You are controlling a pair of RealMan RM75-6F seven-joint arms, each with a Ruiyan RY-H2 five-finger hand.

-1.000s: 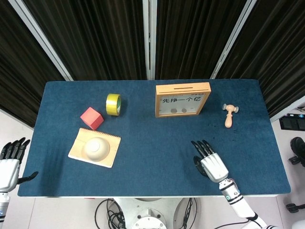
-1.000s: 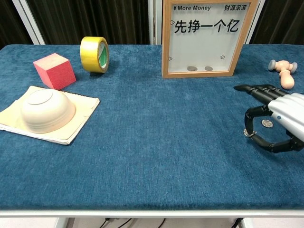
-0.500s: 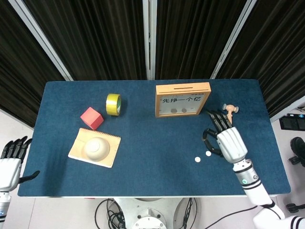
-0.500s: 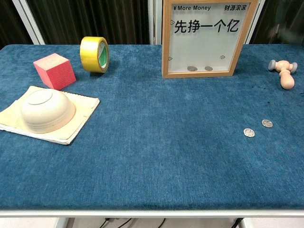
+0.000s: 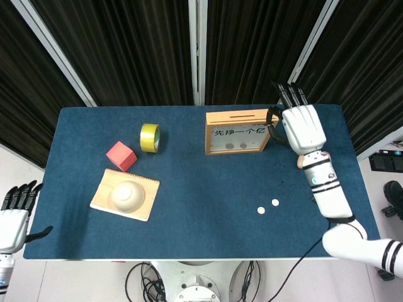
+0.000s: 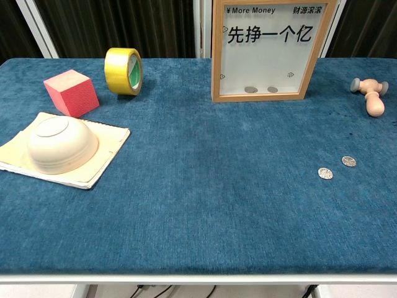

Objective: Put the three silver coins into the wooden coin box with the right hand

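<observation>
Two silver coins (image 5: 260, 210) (image 5: 274, 202) lie on the blue cloth at the front right; the chest view shows them side by side (image 6: 325, 173) (image 6: 348, 161). The wooden coin box (image 5: 241, 115) stands upright at the back centre, and two coins (image 6: 250, 89) (image 6: 272, 89) rest at the bottom behind its window. My right hand (image 5: 301, 126) is raised beside the box's top right corner, thumb and one finger curled toward each other. No coin is between them. My left hand (image 5: 14, 214) hangs off the table's front left corner, fingers apart and holding nothing.
A yellow tape roll (image 5: 150, 137) and a red cube (image 5: 121, 155) sit at the back left. An upturned cream bowl (image 5: 128, 195) rests on a notepad in front of them. A small wooden mallet (image 6: 371, 94) lies at the right, under my right forearm.
My right hand rose from the cloth by the two coins and travelled back to the box's top right corner. Both coins stayed on the cloth. The left hand stayed put.
</observation>
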